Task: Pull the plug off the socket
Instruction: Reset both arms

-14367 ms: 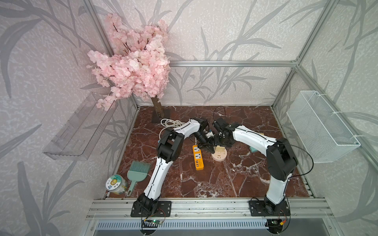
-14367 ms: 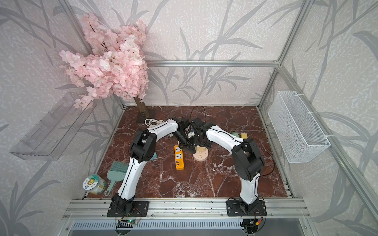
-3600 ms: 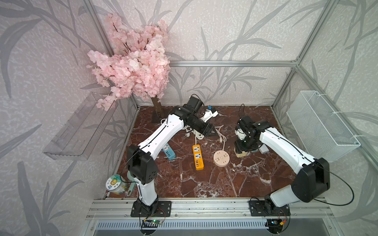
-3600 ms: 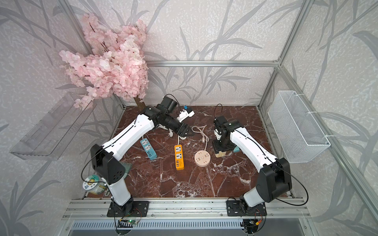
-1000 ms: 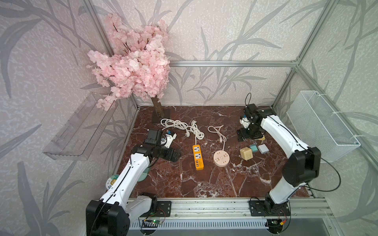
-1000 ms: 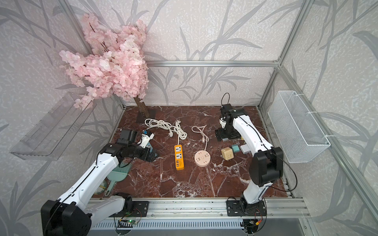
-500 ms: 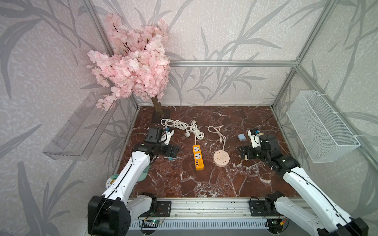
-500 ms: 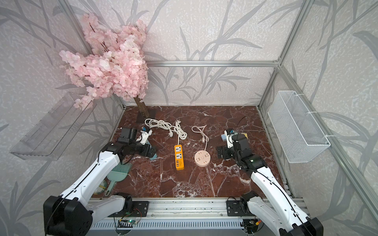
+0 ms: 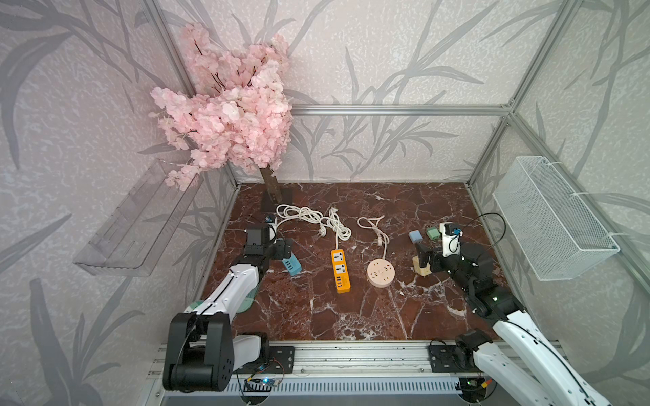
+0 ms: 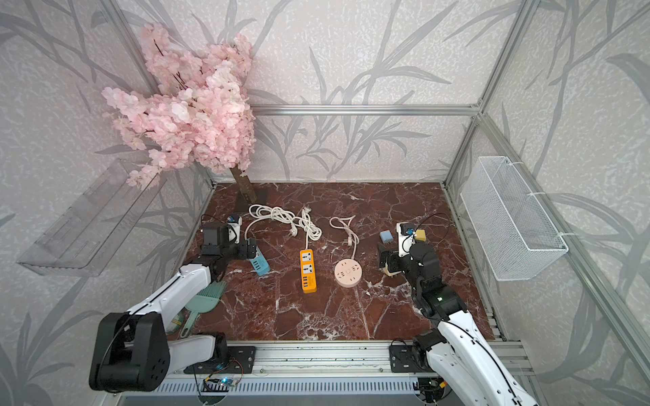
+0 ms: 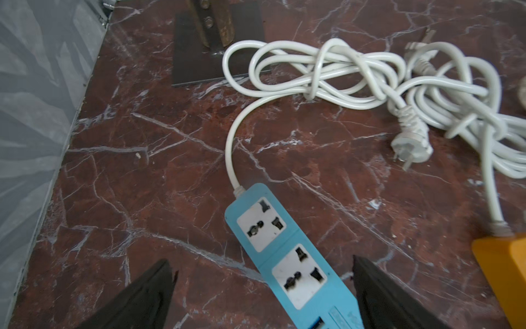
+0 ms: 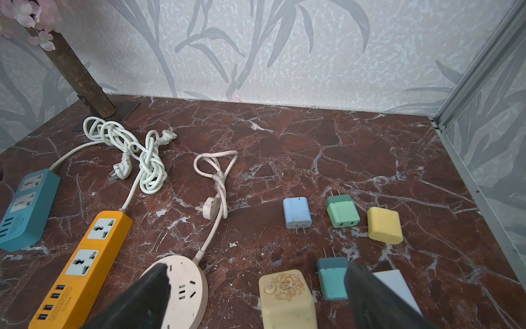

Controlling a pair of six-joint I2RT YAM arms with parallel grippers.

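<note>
A blue power strip (image 11: pixel 284 250) lies on the marble floor at the left, its outlets bare. My left gripper (image 11: pixel 262 263) hovers open over its near end, one finger on each side. An orange strip (image 9: pixel 340 270) and a round pink socket (image 9: pixel 379 273) lie mid-floor, also with nothing plugged in. Loose plugs lie at the right: cream (image 12: pixel 286 299), teal (image 12: pixel 331 277), light blue (image 12: pixel 297 212), green (image 12: pixel 342 210) and yellow (image 12: pixel 384 225). My right gripper (image 12: pixel 257 267) is open well above the cream plug, holding nothing.
Coiled white cords (image 9: pixel 309 216) and a pink cord (image 9: pixel 378 228) lie behind the strips. A blossom tree (image 9: pixel 232 116) on a metal base stands at the back left. A wire basket (image 9: pixel 548 218) hangs on the right wall, a clear shelf (image 9: pixel 133 225) on the left. A green brush (image 10: pixel 207 298) lies front left.
My right arm has moved up and out to the right from mid-floor and now sits well above the cream plug. The left arm has moved from mid-floor over to the blue strip.
</note>
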